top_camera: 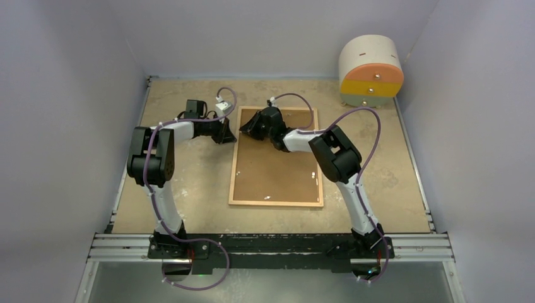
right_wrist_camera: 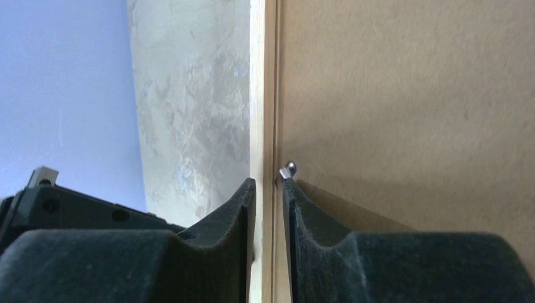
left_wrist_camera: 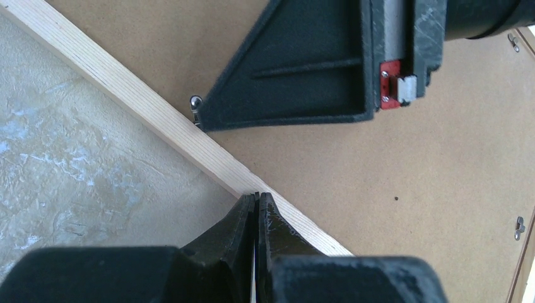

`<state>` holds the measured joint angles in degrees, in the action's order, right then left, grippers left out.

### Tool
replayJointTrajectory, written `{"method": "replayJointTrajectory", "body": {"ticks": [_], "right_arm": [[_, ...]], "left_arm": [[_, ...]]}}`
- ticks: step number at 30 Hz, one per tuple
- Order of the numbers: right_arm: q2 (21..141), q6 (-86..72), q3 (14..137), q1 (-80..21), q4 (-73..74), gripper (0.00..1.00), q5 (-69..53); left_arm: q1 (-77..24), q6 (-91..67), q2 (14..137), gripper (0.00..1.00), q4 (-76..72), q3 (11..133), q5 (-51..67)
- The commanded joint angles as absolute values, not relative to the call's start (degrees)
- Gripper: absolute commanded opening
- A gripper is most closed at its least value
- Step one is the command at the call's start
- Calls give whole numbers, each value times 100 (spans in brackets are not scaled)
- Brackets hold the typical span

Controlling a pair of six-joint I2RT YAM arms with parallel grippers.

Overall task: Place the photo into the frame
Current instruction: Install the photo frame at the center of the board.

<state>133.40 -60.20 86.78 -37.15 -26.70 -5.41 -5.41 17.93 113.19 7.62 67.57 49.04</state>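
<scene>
The frame (top_camera: 276,202), thin light wooden moulding, lies face down in the middle of the table with a brown backing panel (top_camera: 277,170) filling it. The photo is out of view. My left gripper (top_camera: 224,136) is shut and empty, its tips (left_wrist_camera: 257,196) resting on the frame's left moulding (left_wrist_camera: 139,101). My right gripper (top_camera: 249,126) is at the frame's far left corner. Its jaws (right_wrist_camera: 268,183) stand narrowly apart, opening at the moulding (right_wrist_camera: 257,95), one finger outside and one on the panel side. A small metal tab (right_wrist_camera: 289,168) sits at the inner fingertip.
A round white container (top_camera: 371,69) with an orange and yellow front stands at the back right. Grey walls close in the left, right and back of the table. More metal tabs (left_wrist_camera: 519,224) sit along the panel's right and near edges.
</scene>
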Motion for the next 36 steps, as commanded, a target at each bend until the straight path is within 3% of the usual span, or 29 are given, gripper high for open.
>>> {"method": "replayJointTrajectory", "body": {"ticks": [1, 9, 36], "right_arm": [[13001, -6094, 8212, -3872, -2138, 28, -132], [12868, -6030, 7963, -3871, -2122, 28, -144], [13453, -6259, 8913, -3845, -1914, 25, -351]], "left_arm": [[-756, 2026, 11294, 0, 1219, 6513, 4852], [-756, 2070, 11255, 0, 1244, 6497, 4779], [-769, 2046, 11240, 0, 1231, 6460, 4887]]}}
